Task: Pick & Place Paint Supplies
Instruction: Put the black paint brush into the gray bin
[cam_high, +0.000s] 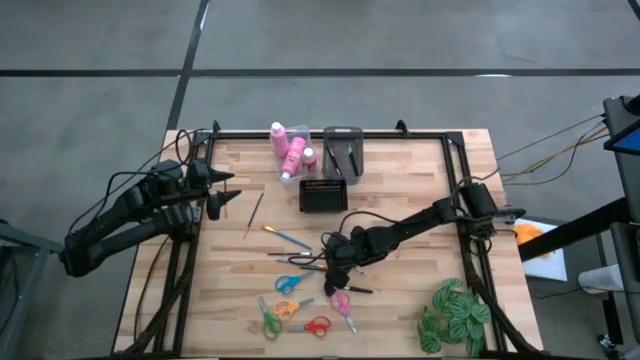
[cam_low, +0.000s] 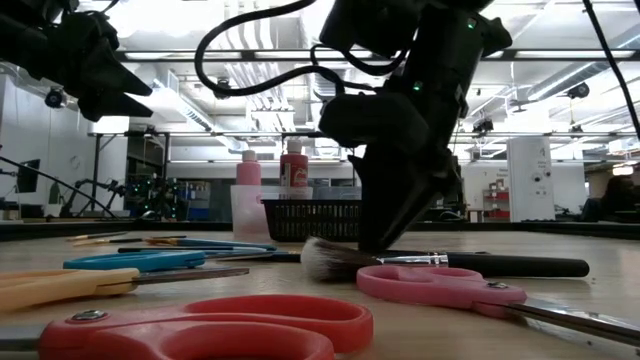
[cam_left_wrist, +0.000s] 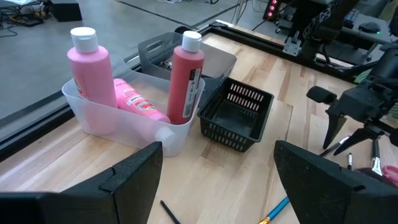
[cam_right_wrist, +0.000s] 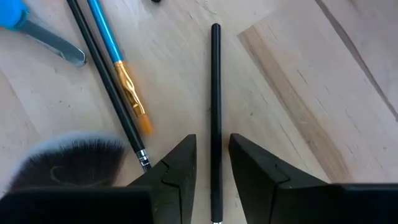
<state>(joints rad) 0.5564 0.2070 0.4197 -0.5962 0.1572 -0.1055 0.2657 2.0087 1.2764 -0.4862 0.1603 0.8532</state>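
Your right gripper (cam_right_wrist: 212, 171) is low over the table with its jaws on either side of a thin black brush (cam_right_wrist: 215, 93), nearly clenched on it (the handle lies flat between them), probably to lift it. The brush lies mid-table among other brushes and scissors (cam_high: 292, 284). Your left gripper (cam_high: 222, 190) waits released near the table's left edge. The clear bin (cam_left_wrist: 130, 124) holds two pink bottles (cam_left_wrist: 89, 68) and a red one. The black basket (cam_left_wrist: 239, 115) looks empty.
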